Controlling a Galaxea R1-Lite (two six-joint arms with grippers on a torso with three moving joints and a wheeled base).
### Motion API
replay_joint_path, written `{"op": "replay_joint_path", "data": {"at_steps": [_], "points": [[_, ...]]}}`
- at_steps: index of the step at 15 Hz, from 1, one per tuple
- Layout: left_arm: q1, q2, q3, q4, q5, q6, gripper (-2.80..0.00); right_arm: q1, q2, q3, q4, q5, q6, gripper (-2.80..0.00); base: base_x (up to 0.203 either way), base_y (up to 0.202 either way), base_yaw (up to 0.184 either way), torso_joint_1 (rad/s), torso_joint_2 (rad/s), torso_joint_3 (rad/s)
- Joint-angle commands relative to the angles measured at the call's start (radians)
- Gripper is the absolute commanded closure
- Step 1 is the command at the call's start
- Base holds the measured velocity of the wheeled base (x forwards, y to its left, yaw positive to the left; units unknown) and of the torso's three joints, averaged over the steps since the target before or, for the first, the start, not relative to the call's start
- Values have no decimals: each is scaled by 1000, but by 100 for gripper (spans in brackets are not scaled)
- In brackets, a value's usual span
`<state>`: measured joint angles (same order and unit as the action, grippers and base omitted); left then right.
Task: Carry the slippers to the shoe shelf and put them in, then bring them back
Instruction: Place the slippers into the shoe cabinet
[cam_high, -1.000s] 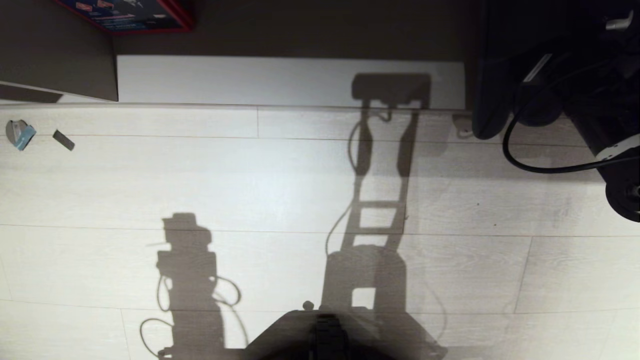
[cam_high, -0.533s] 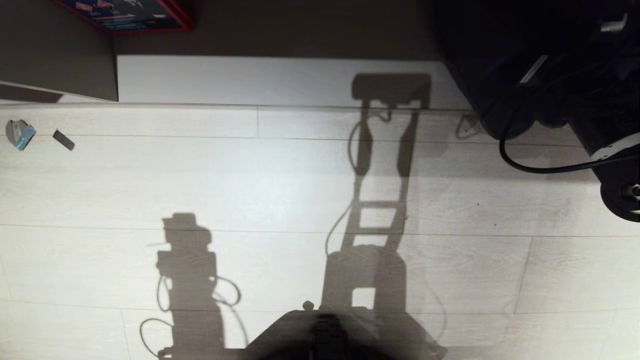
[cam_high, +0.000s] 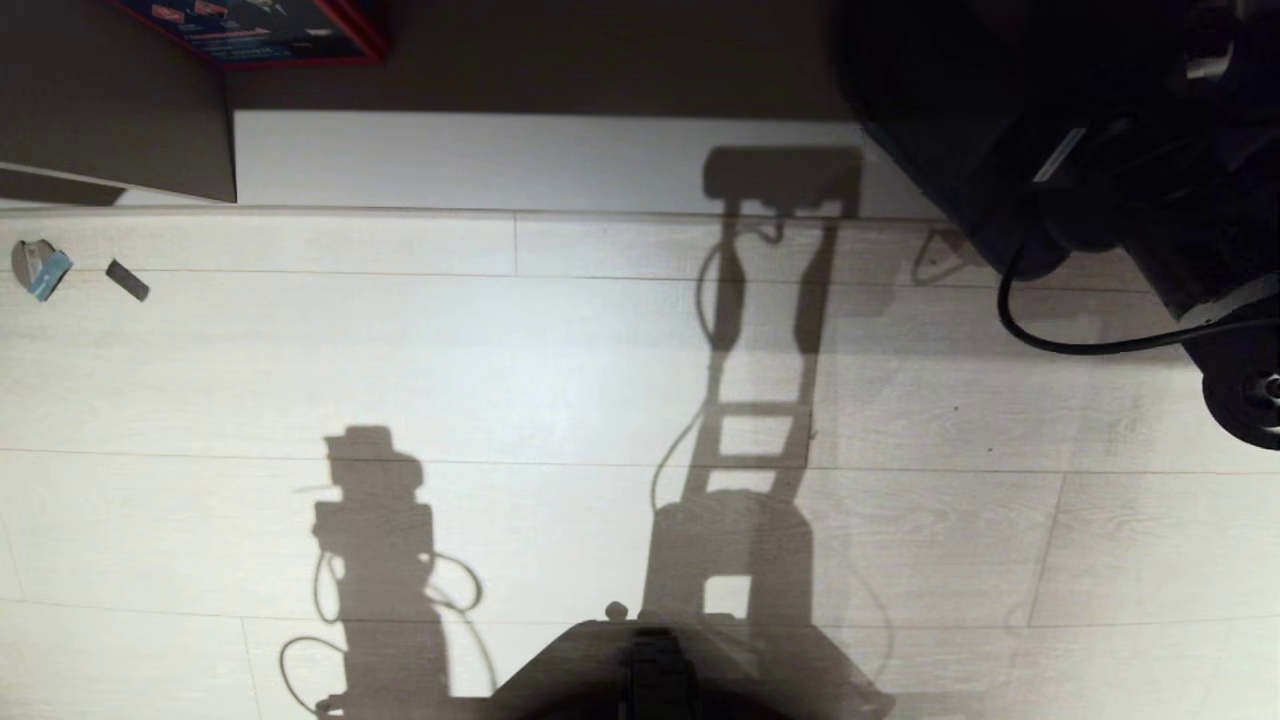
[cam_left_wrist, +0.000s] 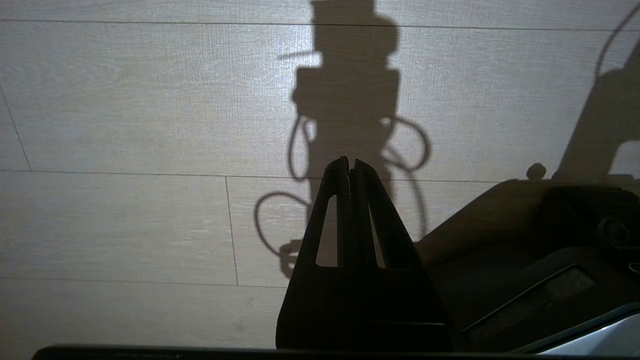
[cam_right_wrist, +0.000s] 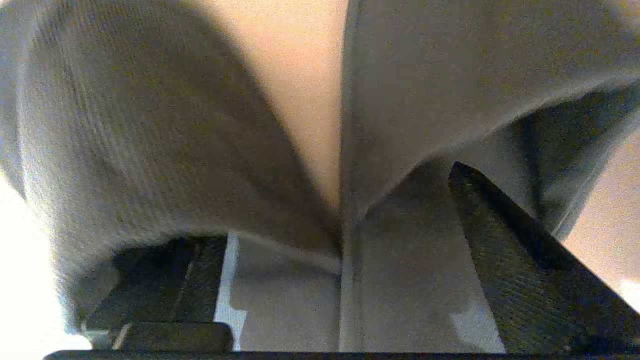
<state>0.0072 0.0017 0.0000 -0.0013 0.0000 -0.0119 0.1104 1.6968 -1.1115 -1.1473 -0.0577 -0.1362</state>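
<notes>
Slippers (cam_right_wrist: 140, 125): two soft, ribbed grey-blue rounded forms (pressed side by side), lay between the right gripper's (cam_right_wrist: 320, 250) dark textured fingers (cam_right_wrist: 505, 250), spread wide. Left gripper (cam_left_wrist: 350, 165) closed, empty, over pale wood-grain floor (cam_left_wrist: 125, 100).

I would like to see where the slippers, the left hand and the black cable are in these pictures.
the slippers (cam_right_wrist: 150, 125): right wrist view, ribbed grey fabric of one slipper.
left hand (cam_left_wrist: 350, 162): left wrist view, between its closed fingertips.
black cable (cam_high: 1060, 348): head view, bottom of its loop.
</notes>
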Motion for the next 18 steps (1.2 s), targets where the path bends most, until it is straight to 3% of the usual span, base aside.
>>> {"op": "replay_joint_path", "data": {"at_steps": [1,18], "points": [[0,0,0,0,0,0,0,0,-22,16,23,1,-4,-280,0,0,0,0,0,0],[0,0,0,0,0,0,0,43,-189,214,204,91,-17,-280,0,0,0,0,0,0]]}}
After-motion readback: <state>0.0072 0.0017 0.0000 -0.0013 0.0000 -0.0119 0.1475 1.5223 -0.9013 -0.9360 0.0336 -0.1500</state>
